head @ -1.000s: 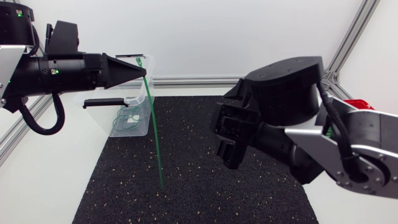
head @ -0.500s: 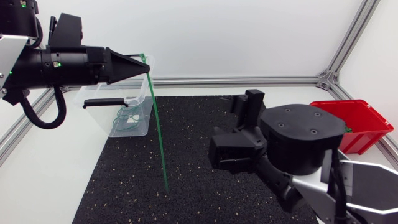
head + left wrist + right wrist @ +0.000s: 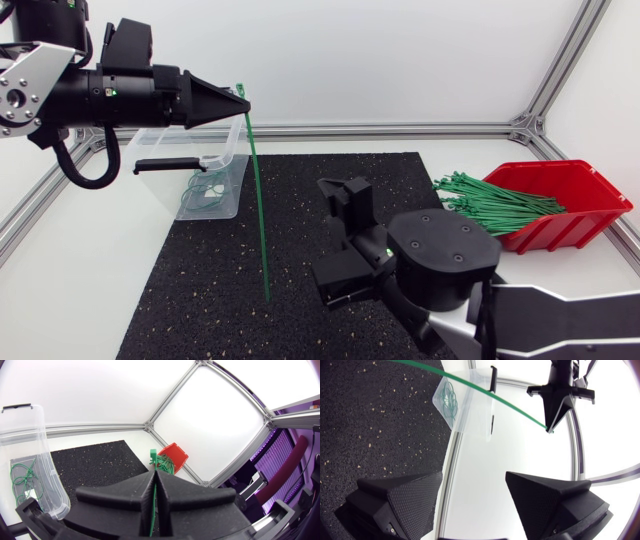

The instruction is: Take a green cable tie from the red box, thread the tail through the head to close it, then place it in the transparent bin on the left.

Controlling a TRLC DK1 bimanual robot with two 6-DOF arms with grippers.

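Up high, the left claw [image 3: 238, 100] pinched the green tie [image 3: 258, 200] by its head so the tail dangled free; the right claw [image 3: 340, 240], spread wide, faced it, seemingly ready to catch.

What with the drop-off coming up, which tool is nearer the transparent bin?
Left. The left tool, shut on the green cable tie, is raised beside the upper rim of the transparent bin; the right tool is open above the black mat, clearly apart from the bin.

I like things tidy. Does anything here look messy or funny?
Yes. A bunch of green cable ties pokes out over the red box's rim toward the mat instead of lying inside. Nothing looks broken.
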